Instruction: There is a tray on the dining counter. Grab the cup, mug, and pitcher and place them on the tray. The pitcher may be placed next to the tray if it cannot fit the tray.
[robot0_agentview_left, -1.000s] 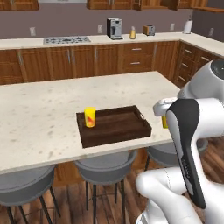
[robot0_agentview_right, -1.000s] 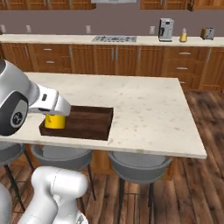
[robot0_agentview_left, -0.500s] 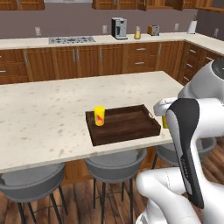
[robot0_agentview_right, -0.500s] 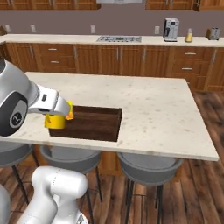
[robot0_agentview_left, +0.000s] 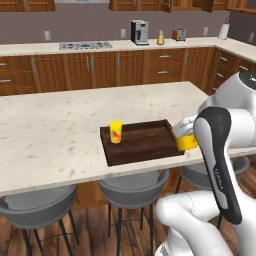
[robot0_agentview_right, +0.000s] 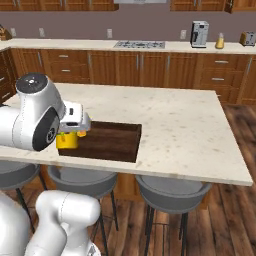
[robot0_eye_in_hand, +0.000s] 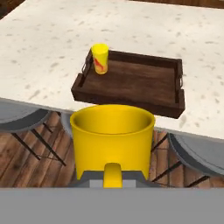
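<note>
My gripper (robot0_agentview_right: 74, 131) is shut on the short yellow mug (robot0_agentview_right: 66, 140), gripping it at the handle side; the mug (robot0_agentview_left: 186, 142) hangs upright by the tray's near end, over the counter's front edge. In the hand view the empty mug (robot0_eye_in_hand: 112, 135) fills the foreground with the dark brown tray (robot0_eye_in_hand: 140, 83) beyond it. The tray (robot0_agentview_left: 145, 142) lies on the beige dining counter (robot0_agentview_left: 55, 130). The tall yellow cup (robot0_agentview_left: 116, 131) with a red mark stands upright in the tray's far-left corner. The pitcher (robot0_agentview_left: 160, 37) with orange liquid stands on the back counter.
Grey bar stools (robot0_agentview_left: 131, 187) line the dining counter's front edge below the tray. A coffee machine (robot0_agentview_left: 139, 32) and a toaster (robot0_agentview_left: 179, 34) stand beside the pitcher on the back counter, with a cooktop (robot0_agentview_left: 85, 45) further left.
The whole scene has shifted in both base views, so the base has driven and the tray sits closer to the arm. The mug stays in the shut gripper.
</note>
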